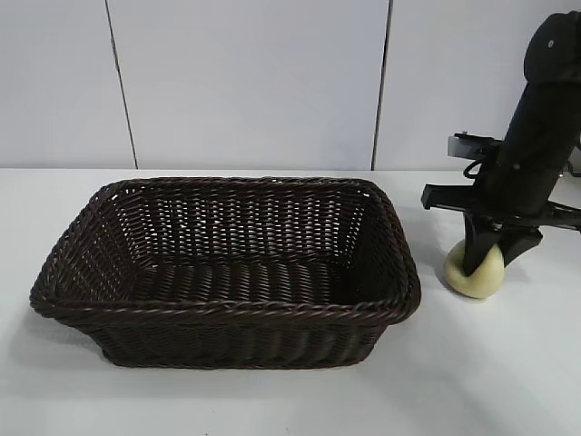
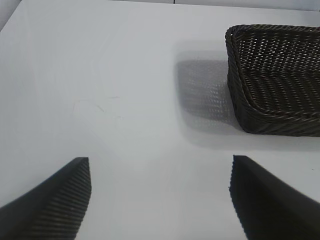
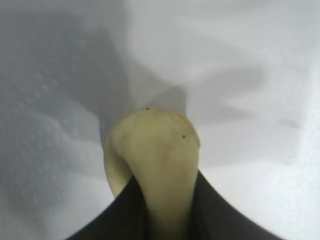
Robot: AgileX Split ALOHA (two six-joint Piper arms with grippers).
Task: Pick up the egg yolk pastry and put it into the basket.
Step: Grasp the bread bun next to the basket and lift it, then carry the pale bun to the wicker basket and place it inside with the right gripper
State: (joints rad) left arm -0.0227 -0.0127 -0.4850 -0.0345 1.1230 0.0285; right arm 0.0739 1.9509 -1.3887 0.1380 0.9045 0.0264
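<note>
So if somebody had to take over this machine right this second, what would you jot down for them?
Right claw: pointing down at the table, shut on the egg yolk pastry, squeezing it between its fingers. The pastry sits low at the table to the right of the basket in the exterior view, outside it.
Left claw: open, holding nothing, parked over bare table with the basket ahead of it.
Basket: nothing in it.
Done: pastry gripped.
Left: lift it, carry it over the basket rim, release it inside.
</note>
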